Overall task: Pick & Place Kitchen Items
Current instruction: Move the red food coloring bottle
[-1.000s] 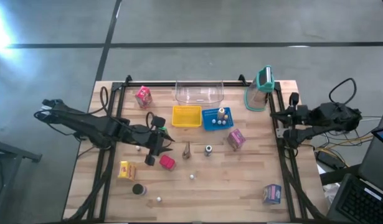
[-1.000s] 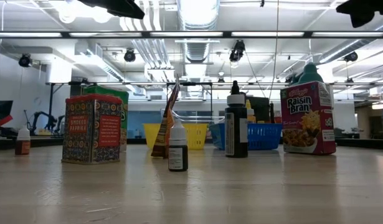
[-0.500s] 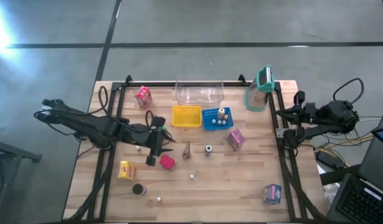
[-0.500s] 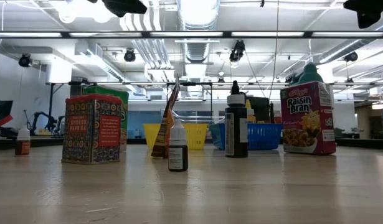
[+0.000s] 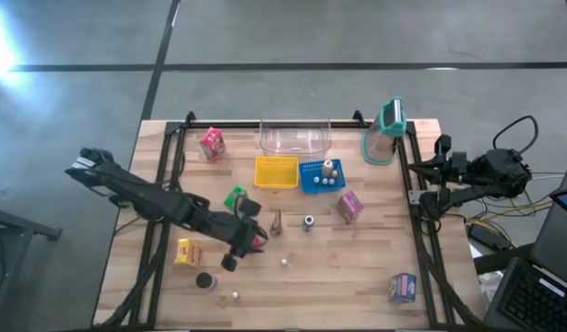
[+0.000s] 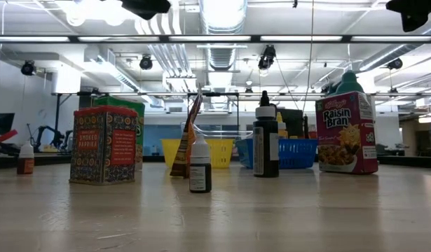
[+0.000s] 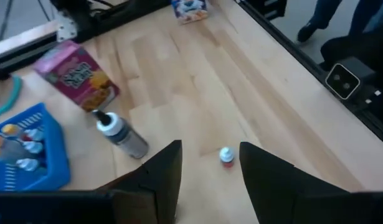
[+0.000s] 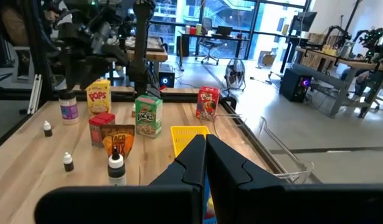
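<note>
Fingers of left gripper point(image 7: 208, 163) parted, empty, above small white dropper bottle point(image 7: 226, 156); red carton point(image 5: 256, 242) beneath arm. Right gripper point(image 8: 204, 151) clenched, parked off table's right edge.

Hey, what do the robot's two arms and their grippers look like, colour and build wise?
Both arms are dark, slim and jointed. The left gripper has two broad, flat black fingers with angled edges. The right gripper has matching black fingers. Black cables loop behind the right arm at the table's edge.

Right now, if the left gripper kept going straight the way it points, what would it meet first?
Probably the small white dropper bottle with the red base: it sits on the table right between the open fingers of the left gripper, though depth is unclear.
</note>
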You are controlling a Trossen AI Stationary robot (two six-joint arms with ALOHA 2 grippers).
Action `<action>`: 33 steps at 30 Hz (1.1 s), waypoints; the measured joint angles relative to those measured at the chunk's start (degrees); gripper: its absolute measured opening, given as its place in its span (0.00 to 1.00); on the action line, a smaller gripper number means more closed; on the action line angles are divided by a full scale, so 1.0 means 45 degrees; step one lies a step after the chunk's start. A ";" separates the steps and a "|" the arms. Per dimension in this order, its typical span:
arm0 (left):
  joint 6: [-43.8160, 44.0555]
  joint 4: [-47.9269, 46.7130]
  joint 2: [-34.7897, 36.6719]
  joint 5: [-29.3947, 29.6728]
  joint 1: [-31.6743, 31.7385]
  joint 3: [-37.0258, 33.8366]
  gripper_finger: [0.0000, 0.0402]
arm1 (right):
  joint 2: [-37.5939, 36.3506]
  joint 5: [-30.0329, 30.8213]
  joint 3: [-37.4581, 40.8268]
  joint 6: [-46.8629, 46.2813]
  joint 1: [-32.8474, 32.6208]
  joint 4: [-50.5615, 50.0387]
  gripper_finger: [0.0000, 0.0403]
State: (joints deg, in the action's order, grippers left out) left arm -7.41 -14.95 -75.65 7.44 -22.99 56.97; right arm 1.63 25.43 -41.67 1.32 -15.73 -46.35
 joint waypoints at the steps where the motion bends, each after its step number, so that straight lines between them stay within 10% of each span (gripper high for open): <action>1: 0.0021 0.0008 -0.0233 0.0005 -0.0076 0.0121 0.42 | 0.0000 0.0000 0.0000 0.0004 0.0000 -0.0001 0.02; 33: 0.2074 0.0088 -0.4164 -0.0087 -0.0914 0.1476 0.42 | 0.0000 0.0005 0.0000 0.0005 0.0000 0.0019 0.02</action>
State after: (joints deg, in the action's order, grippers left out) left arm 1.92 -14.55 -94.39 7.05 -27.11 63.61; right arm 1.63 25.45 -41.67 1.34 -15.73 -46.26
